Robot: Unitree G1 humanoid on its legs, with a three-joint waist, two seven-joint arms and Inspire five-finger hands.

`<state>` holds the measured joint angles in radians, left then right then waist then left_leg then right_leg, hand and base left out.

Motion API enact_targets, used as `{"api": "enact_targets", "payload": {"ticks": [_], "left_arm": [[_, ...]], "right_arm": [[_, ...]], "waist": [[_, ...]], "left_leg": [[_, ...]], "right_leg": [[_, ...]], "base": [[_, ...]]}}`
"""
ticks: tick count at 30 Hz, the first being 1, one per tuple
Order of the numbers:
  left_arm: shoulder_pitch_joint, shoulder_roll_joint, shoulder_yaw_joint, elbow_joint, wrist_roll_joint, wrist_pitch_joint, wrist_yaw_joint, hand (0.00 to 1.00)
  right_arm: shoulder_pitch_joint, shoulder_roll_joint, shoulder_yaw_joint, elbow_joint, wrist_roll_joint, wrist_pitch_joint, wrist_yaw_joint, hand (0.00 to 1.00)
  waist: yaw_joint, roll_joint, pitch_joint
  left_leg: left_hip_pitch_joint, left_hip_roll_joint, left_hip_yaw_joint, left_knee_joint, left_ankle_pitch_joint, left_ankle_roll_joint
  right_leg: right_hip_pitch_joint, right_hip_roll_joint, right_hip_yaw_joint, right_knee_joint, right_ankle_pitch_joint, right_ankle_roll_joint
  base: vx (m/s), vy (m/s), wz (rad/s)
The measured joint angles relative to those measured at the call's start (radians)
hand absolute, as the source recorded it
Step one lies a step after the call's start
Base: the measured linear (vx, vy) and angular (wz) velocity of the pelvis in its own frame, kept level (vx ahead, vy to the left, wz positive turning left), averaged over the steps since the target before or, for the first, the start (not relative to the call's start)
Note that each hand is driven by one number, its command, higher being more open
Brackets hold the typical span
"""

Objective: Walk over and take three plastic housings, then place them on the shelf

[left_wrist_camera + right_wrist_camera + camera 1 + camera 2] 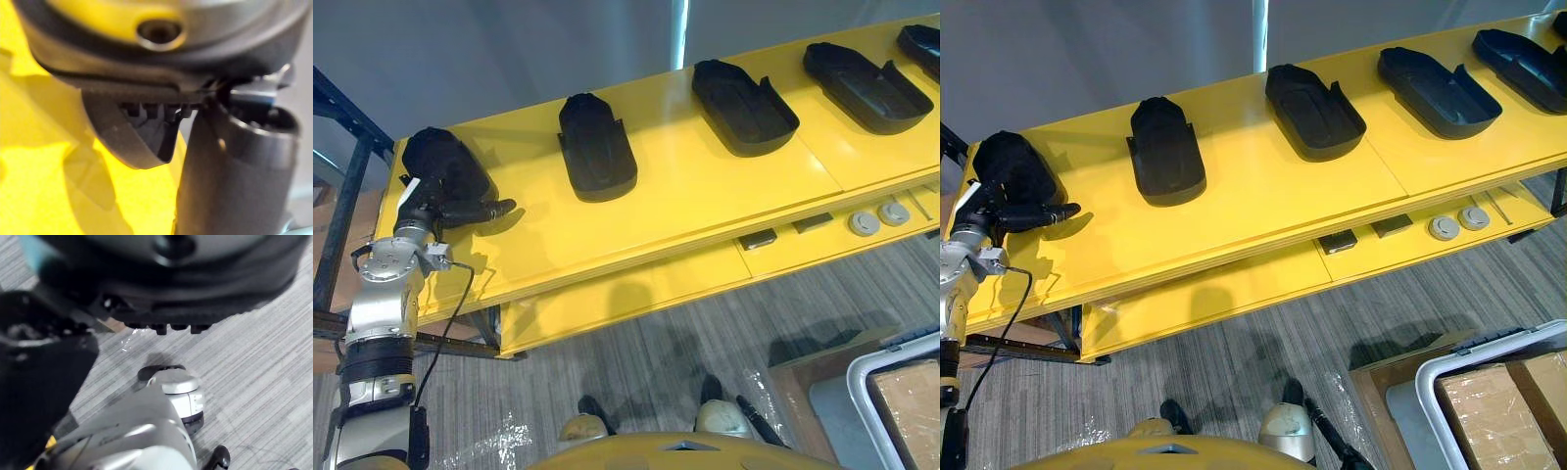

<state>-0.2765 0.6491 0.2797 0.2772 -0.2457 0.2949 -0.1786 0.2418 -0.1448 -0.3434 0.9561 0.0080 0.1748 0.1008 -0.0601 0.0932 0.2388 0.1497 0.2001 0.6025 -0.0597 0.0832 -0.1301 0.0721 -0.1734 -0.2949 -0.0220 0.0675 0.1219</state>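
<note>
Black moulded plastic housings lie in a spaced row on a long yellow two-level bench [685,196] that runs from the left of the frame up to the upper right. At the far left end the left hand [445,208] sits at the near side of the leftmost housing [440,157]. Its fingers [489,209] are stretched out almost straight toward the right, along the housing's near edge.

Four others follow, well apart: the second housing [597,147] left of centre, the third housing [744,106] at upper centre, the fourth housing [867,86] at upper right, and the fifth housing [922,44], cut by the right edge.

On the lower level, at the right, two round grey discs [865,223] sit just beside each other.

The right hand [195,284] hangs over grey striped carpet [264,362], its fingers spread open.

A white-rimmed crate [1430,377] with brown cardboard inside sits in the lower right corner.
</note>
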Motion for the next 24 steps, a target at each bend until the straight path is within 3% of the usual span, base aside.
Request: {"api": "enact_targets", "payload": {"ticks": [7, 15, 24], "left_arm": [[-0.001, 0.063, -0.009, 0.016, 0.001, 0.013, -0.094, 1.00], [-0.026, 0.064, -0.033, 0.016, 0.010, 0.039, -0.229, 1.00], [-0.040, 0.117, -0.072, 0.016, 0.018, 0.066, -0.311, 1.00]], "right_arm": [[0.000, -0.001, 0.005, -0.015, -0.001, 0.016, 0.000, 1.00], [0.000, -0.008, 0.011, -0.015, -0.001, 0.033, 0.001, 1.00], [-0.001, -0.008, 0.012, -0.008, -0.001, 0.036, 0.008, 1.00]], "waist": [[0.006, 0.006, -0.005], [0.017, 0.011, -0.022], [0.028, 0.002, -0.040]], "left_leg": [[-0.001, 0.001, -0.001, 0.003, 0.000, 0.000], [-0.002, 0.000, -0.001, 0.002, 0.000, 0.000], [-0.002, 0.000, -0.004, -0.001, 0.000, 0.000]], "right_leg": [[0.001, 0.000, -0.001, -0.005, 0.001, 0.000], [0.006, 0.000, -0.002, -0.016, 0.009, 0.002], [0.008, 0.000, -0.004, -0.016, 0.009, 0.002]], "base": [[0.00, 0.000, 0.00], [0.00, 0.000, 0.00], [0.00, 0.000, 0.00]]}}
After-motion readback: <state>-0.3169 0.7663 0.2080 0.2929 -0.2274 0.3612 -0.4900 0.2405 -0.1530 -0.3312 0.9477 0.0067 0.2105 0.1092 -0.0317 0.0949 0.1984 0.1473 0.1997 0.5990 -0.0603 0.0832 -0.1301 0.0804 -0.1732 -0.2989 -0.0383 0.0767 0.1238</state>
